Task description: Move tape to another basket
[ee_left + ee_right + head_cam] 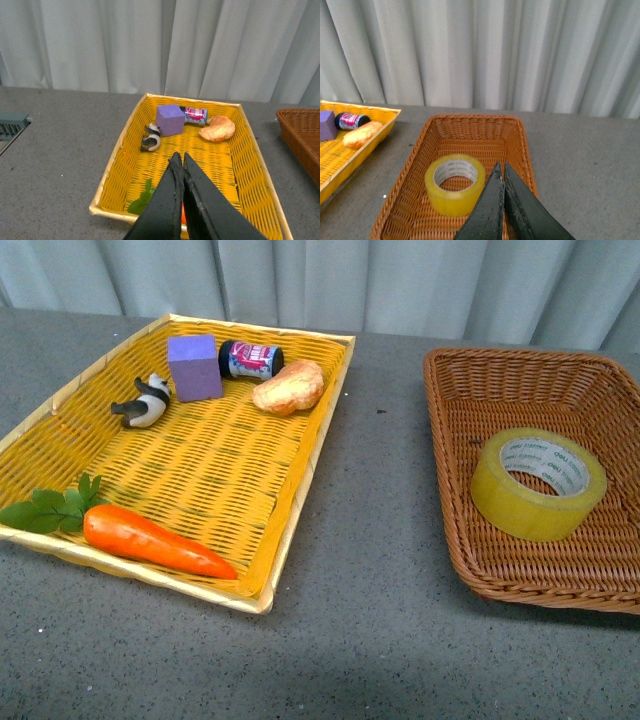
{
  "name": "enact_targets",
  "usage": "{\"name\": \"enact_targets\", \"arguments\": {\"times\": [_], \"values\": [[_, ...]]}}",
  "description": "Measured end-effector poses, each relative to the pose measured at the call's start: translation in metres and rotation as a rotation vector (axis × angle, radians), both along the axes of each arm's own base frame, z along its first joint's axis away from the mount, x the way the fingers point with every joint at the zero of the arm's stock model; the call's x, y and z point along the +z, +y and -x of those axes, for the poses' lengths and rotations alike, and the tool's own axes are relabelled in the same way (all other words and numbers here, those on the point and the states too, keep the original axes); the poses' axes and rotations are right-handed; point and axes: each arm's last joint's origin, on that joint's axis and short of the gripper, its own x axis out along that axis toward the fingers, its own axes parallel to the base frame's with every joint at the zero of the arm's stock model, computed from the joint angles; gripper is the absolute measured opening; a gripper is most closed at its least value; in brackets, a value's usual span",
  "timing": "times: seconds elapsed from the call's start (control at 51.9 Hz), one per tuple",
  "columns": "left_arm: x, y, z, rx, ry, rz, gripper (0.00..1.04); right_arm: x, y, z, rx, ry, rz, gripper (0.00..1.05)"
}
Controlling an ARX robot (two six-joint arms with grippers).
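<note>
Tape [538, 483], a wide translucent yellowish roll with a pale printed core, lay flat inside the dark brown woven wicker basket [450, 490], hole upward, touched by neither of my arms. My right gripper [503, 170] hung above that basket with its fingers pressed together, holding nothing. My left gripper [181, 161] was likewise closed and empty over the bright yellow woven tray [117, 165], which carried an orange plastic carrot [150, 538] and a purple cube [194, 367].
</note>
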Motion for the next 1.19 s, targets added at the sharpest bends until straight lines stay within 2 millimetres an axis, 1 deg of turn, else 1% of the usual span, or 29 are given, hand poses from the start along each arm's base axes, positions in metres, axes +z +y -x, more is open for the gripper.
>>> {"name": "enact_targets", "arguments": {"times": [0.039, 0.173, 0.212, 0.231, 0.25, 0.27, 0.289, 0.308, 0.347, 0.366, 0.404, 0.424, 0.501, 0.578, 0.616, 0.674, 0.713, 0.751, 0.847, 1.194], "values": [[0.0014, 0.0000, 0.0031, -0.001, -0.024, 0.000, 0.04, 0.0008, 0.0000, 0.0008, 0.000, -0.011, 0.000, 0.01], [0.0016, 0.0000, 0.0038, 0.000, -0.027, 0.000, 0.04, 0.0006, 0.0000, 0.0009, 0.000, -0.009, 0.000, 0.01], [0.0016, 0.0000, 0.0038, 0.000, -0.027, 0.000, 0.08, 0.0006, 0.0000, 0.0009, 0.000, -0.009, 0.000, 0.01], [0.0016, 0.0000, 0.0038, 0.000, -0.027, 0.000, 0.12, 0.0006, 0.0000, 0.0009, 0.000, -0.010, 0.000, 0.01], [0.0016, 0.0000, 0.0038, 0.000, -0.027, 0.000, 0.17, 0.0007, 0.0000, 0.0009, 0.000, -0.010, 0.000, 0.03], [0.0016, 0.0000, 0.0038, 0.000, -0.027, 0.000, 0.22, 0.0007, 0.0000, 0.0009, 0.000, -0.010, 0.000, 0.08], [0.0016, 0.0000, 0.0038, 0.000, -0.027, 0.000, 0.26, 0.0008, 0.0000, 0.0010, 0.000, -0.010, 0.000, 0.10], [0.0016, 0.0000, 0.0038, 0.000, -0.027, 0.000, 0.28, 0.0007, 0.0000, 0.0009, 0.000, -0.010, 0.000, 0.13], [0.0015, 0.0000, 0.0038, 0.000, -0.027, 0.000, 0.35, 0.0007, 0.0000, 0.0009, 0.000, -0.010, 0.000, 0.20], [0.0015, 0.0000, 0.0038, 0.000, -0.027, 0.000, 0.37, 0.0007, 0.0000, 0.0009, 0.000, -0.010, 0.000, 0.22], [0.0015, 0.0000, 0.0038, 0.000, -0.027, 0.000, 0.44, 0.0007, 0.0000, 0.0009, 0.000, -0.010, 0.000, 0.29], [0.0015, 0.0000, 0.0038, 0.000, -0.027, 0.000, 0.49, 0.0007, 0.0000, 0.0009, 0.000, -0.010, 0.000, 0.35], [0.0015, 0.0000, 0.0038, 0.000, -0.027, 0.000, 0.65, 0.0007, 0.0000, 0.0009, 0.000, -0.010, 0.000, 0.51], [0.0015, 0.0000, 0.0038, 0.000, -0.027, 0.000, 0.85, 0.0007, 0.0000, 0.0009, 0.000, -0.010, 0.000, 0.70], [0.0015, 0.0000, 0.0038, 0.000, -0.027, 0.000, 0.90, 0.0007, 0.0000, 0.0009, 0.000, -0.010, 0.000, 0.75], [0.0015, 0.0000, 0.0038, 0.000, -0.027, 0.000, 1.00, 0.0007, 0.0000, 0.0009, 0.000, -0.010, 0.000, 0.86], [0.0015, 0.0000, 0.0038, 0.000, -0.027, 0.000, 0.99, 0.0007, 0.0000, 0.0009, 0.000, -0.010, 0.000, 0.93], [0.0015, 0.0000, 0.0038, 0.000, -0.027, 0.000, 0.98, 0.0007, 0.0000, 0.0009, 0.000, -0.010, 0.000, 0.97], [0.0015, 0.0000, 0.0038, 0.000, -0.027, 0.000, 0.98, 0.0007, 0.0000, 0.0009, 0.000, -0.010, 0.000, 0.95], [0.0015, 0.0000, 0.0038, 0.000, -0.027, 0.000, 0.98, 0.0007, 0.0000, 0.0009, 0.000, -0.010, 0.000, 0.96]]}}
